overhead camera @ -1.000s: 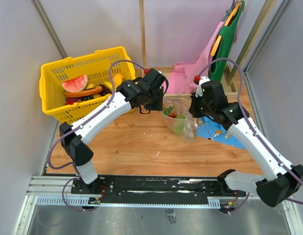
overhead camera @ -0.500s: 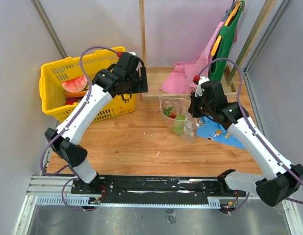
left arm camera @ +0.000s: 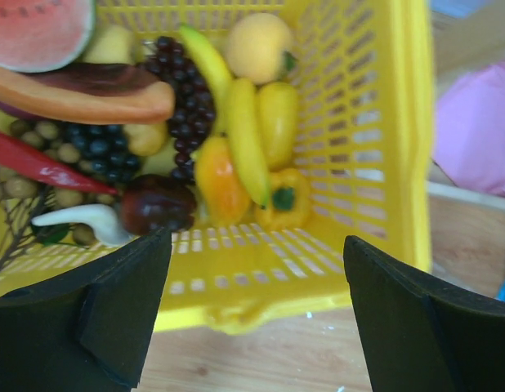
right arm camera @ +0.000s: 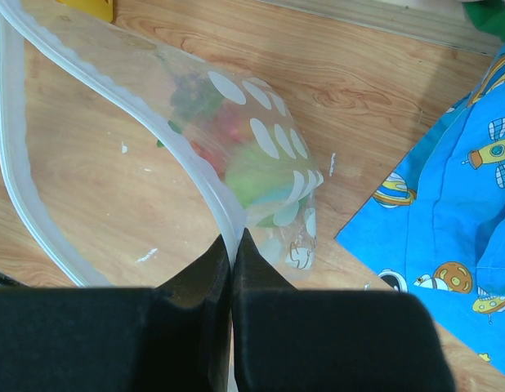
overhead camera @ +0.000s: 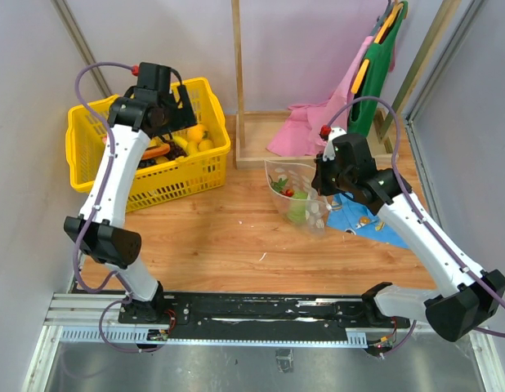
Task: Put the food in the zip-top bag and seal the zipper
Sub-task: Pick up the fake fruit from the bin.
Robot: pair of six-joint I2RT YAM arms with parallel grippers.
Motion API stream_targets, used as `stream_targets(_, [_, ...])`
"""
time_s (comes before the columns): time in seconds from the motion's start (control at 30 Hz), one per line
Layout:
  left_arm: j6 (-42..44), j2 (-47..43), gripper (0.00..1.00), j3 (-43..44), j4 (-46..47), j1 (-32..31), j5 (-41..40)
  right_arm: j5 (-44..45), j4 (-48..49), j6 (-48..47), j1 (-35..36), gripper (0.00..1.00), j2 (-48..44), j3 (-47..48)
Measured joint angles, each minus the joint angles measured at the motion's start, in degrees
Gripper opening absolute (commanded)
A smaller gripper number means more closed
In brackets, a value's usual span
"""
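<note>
The clear dotted zip-top bag (overhead camera: 300,198) stands open on the wooden table. My right gripper (right arm camera: 233,245) is shut on its white zipper (right arm camera: 15,139) strip and holds the mouth up. Inside the bag lie a green round piece (right arm camera: 256,175) and a small red one (right arm camera: 228,124). My left gripper (left arm camera: 256,302) hangs open and empty over the near wall of the yellow basket (left arm camera: 334,269). More food lies in the basket: a banana (left arm camera: 244,139), a yellow-orange pepper (left arm camera: 281,200), dark grapes (left arm camera: 183,98) and a dark purple piece (left arm camera: 154,204).
The yellow basket (overhead camera: 180,175) sits at the back left. A blue patterned cloth (overhead camera: 359,219) lies right of the bag, under my right arm. A pink cloth (overhead camera: 306,131) and a wooden frame (overhead camera: 236,82) stand behind the bag.
My left gripper swung from the bag's mouth leftward and back to above the basket, and its jaws spread wide. The right gripper kept its hold on the bag and stayed put.
</note>
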Motion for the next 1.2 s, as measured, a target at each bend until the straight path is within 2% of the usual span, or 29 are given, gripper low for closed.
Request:
stream_targets(0.23, [1.2,5.8,0.92,-0.3,-0.9,9.1,1.7,-0.3,0.2,0.0,0.0,0.01,0.2,0.0])
stream_targets(0.53, [1.5,11.1,0.93,-4.9,-1.1,16.3,2.2,-0.4,0.6,0.0,0.0,0.01,0.2,0.0])
stream_targets(0.73, [1.0,14.0,0.93,-10.5,-0.9,17.7,1.8,-0.4,1.1,-0.1,0.0,0.01,0.4,-0.2])
stream_targets(1.2, [1.4,20.1,0.94,-16.4,2.6,17.6,9.6,-0.4,1.9,-1.3,0.0,0.01,0.9,-0.4])
